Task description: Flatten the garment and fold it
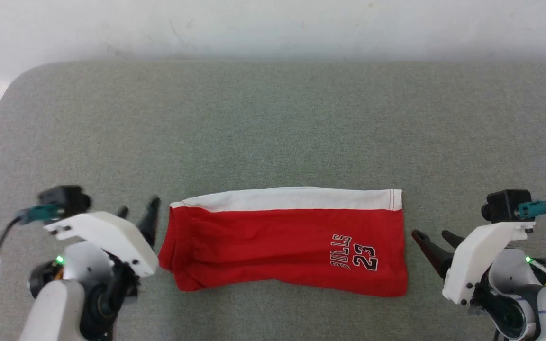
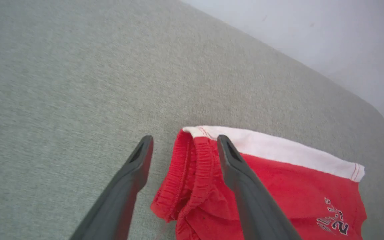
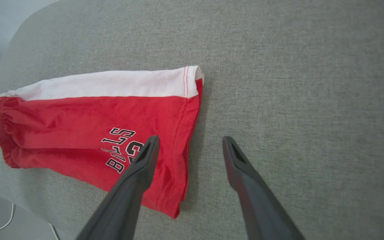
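I read "BULLS 23" on red thin-fabric shorts (image 1: 273, 246), white-banded, lying folded on grey counter (image 1: 273, 118); left end effector (image 1: 139, 207), right end effector (image 1: 430, 234) both released, empty.

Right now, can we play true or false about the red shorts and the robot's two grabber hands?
1. The red shorts lie on the grey table. True.
2. The left gripper is pinching the shorts. False: it is open beside their left end and holds nothing.
3. The white band runs along the shorts' far edge. True.
4. The BULLS 23 print sits at the end by the left gripper. False: it sits near the end by the right gripper.
5. The right gripper is open. True.
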Motion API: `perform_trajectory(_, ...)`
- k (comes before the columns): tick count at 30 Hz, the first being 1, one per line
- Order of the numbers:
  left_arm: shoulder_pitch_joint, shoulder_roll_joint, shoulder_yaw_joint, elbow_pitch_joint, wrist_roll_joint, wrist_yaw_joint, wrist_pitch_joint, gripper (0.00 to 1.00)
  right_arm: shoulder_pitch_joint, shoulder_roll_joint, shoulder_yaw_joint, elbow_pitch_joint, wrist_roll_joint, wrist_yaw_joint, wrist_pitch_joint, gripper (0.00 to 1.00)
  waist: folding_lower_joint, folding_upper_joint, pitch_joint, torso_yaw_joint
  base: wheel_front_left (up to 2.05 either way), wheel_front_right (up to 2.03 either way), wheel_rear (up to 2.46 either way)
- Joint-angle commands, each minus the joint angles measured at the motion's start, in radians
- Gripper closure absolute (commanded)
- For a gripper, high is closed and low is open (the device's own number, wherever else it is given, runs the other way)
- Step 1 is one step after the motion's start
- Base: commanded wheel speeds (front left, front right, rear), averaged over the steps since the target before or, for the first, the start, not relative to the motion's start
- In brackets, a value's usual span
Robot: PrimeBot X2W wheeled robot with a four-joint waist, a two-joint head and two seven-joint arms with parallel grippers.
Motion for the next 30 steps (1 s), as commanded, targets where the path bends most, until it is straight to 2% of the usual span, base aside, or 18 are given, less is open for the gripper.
perform_trajectory(1,0.010,-0.007,0.022,-0.017,0.007,-0.016,-0.070,0.00,-0.008,-0.004,-0.006,0.002,-0.006,-0.001,0.012,0.00,0.0001,0.0000,0.001,-0.002,0.00,0.00,0.00)
perform_trajectory(4,0.013,-0.012,0.053,-0.019,0.049,-0.058,-0.270,0.00,-0.035,-0.043,0.008,0.040,-0.017,-0.001,0.026,0.00,0.0001,0.0000,0.012,-0.002,0.00,0.00,0.00)
perform_trajectory(8,0.005,-0.009,0.045,0.014,0.135,-0.124,-0.536,0.00,-0.084,-0.083,0.045,0.113,0.010,-0.001,0.034,0.00,0.0001,0.0000,0.031,0.005,0.00,0.00,0.00)
perform_trajectory(9,0.005,-0.009,0.045,0.014,0.135,-0.124,-0.536,0.00,-0.084,-0.083,0.045,0.113,0.010,-0.001,0.034,0.00,0.0001,0.0000,0.031,0.005,0.00,0.00,0.00)
perform_trajectory(11,0.002,-0.005,0.032,0.038,0.185,-0.140,-0.645,0.00,-0.106,-0.102,0.078,0.147,0.027,-0.001,0.042,0.00,0.0001,0.0000,0.039,0.009,0.00,0.00,0.00)
perform_trajectory(13,-0.001,-0.006,0.017,0.060,0.222,-0.151,-0.711,0.00,-0.129,-0.116,0.111,0.174,0.044,-0.001,0.049,0.00,0.0001,0.0000,0.046,0.012,0.00,0.00,0.00)
perform_trajectory(20,-0.012,-0.035,-0.014,0.073,0.318,-0.158,-0.757,0.00,-0.193,-0.142,0.229,0.249,0.082,-0.001,0.055,0.00,0.0001,0.0000,0.074,0.024,0.00,0.00,0.00)
perform_trajectory(30,-0.008,-0.085,-0.015,0.053,0.375,-0.181,-0.759,0.00,-0.254,-0.129,0.375,0.327,0.107,-0.001,0.029,0.00,0.0001,0.0000,0.086,0.035,0.00,0.00,0.00)
